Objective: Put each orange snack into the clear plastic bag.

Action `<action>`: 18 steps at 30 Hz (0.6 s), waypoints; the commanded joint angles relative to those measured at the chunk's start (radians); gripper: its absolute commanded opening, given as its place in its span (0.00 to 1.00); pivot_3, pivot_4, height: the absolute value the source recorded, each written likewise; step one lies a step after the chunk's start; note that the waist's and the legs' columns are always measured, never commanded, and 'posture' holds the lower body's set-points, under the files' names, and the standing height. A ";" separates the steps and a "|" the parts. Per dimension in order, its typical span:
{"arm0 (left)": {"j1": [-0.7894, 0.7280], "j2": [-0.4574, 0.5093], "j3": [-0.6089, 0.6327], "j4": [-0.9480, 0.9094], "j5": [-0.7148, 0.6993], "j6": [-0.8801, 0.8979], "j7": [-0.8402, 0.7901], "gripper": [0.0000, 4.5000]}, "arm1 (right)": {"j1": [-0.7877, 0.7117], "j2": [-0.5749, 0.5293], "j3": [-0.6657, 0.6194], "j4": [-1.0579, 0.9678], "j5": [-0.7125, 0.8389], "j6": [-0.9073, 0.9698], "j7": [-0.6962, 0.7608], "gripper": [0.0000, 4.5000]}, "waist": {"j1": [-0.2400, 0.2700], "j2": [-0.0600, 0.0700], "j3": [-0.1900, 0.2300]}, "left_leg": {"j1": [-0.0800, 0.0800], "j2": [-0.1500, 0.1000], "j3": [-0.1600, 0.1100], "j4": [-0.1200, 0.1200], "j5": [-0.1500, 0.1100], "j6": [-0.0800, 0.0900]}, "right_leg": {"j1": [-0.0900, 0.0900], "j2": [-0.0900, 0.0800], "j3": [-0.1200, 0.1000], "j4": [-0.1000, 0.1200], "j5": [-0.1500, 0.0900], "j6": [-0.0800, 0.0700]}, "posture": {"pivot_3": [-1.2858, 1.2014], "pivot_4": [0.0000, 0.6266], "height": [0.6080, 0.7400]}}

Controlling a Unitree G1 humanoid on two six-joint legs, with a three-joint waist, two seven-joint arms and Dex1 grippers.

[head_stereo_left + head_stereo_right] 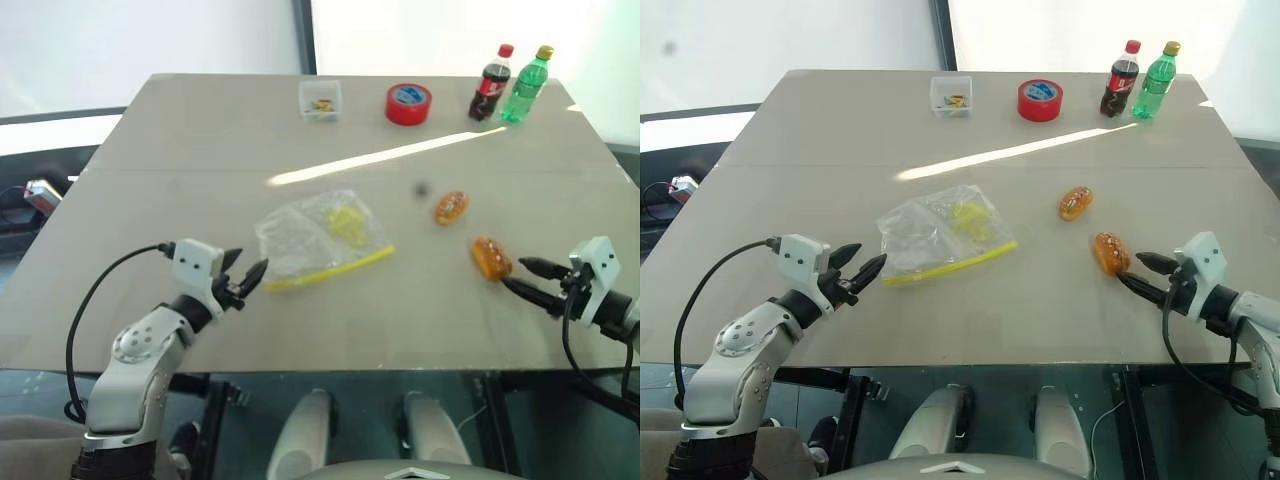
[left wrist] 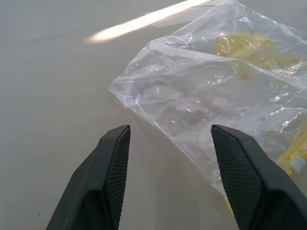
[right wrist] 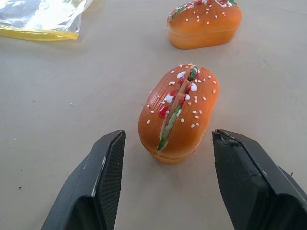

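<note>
The clear plastic bag [image 1: 318, 238] lies flat on the counter [image 1: 200, 140], a little left of its middle, with its yellow seal strip along the near edge and something yellow showing through the film. The left gripper [image 1: 247, 275] hovers just left of the bag's near left corner, its jaws spread and holding nothing. In the left wrist view the bag [image 2: 216, 91] sits just ahead of the left gripper [image 2: 170, 143], its nearest edge running in front of one finger, with no contact that can be made out.

Two orange snacks lie to the right of the bag. The nearer orange snack [image 1: 491, 257] rests on the counter just beyond the tips of the right gripper [image 1: 519, 276], whose jaws are spread and empty. In the right wrist view this snack [image 3: 178, 112] sits between and slightly ahead of the two fingers, apart from both. The farther orange snack [image 1: 451, 207] lies beyond it, toward the bag and well apart from either gripper.

Along the far edge stand a small clear box [image 1: 320, 100], a red tape roll [image 1: 408, 103], a dark cola bottle [image 1: 491, 84] and a green bottle [image 1: 527, 85].
</note>
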 commanded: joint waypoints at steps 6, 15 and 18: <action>0.006 0.005 0.026 -0.019 -0.012 -0.027 -0.012 0.63 | -0.018 -0.014 -0.023 0.000 -0.004 -0.028 0.006 0.65 | 0.000 0.000 0.000 | 0.000 0.000 0.000 0.000 0.000 0.000 | 0.000 0.000 0.000 0.000 0.000 0.000 | 0.52 0.24 1.00; 0.008 0.005 0.026 -0.015 -0.011 -0.028 -0.022 0.63 | -0.001 -0.013 -0.031 -0.012 -0.001 -0.030 0.002 0.65 | 0.000 0.000 0.000 | 0.000 0.000 0.000 0.000 0.000 0.000 | 0.000 0.000 0.000 0.000 0.000 0.000 | 0.52 0.24 1.00; 0.006 0.005 0.024 -0.010 -0.010 -0.030 -0.024 0.63 | 0.006 -0.014 -0.035 -0.013 0.000 -0.032 0.001 0.65 | 0.000 0.000 0.000 | 0.000 0.000 0.000 0.000 0.000 0.000 | 0.000 0.000 0.000 0.000 0.000 0.000 | 0.52 0.24 1.00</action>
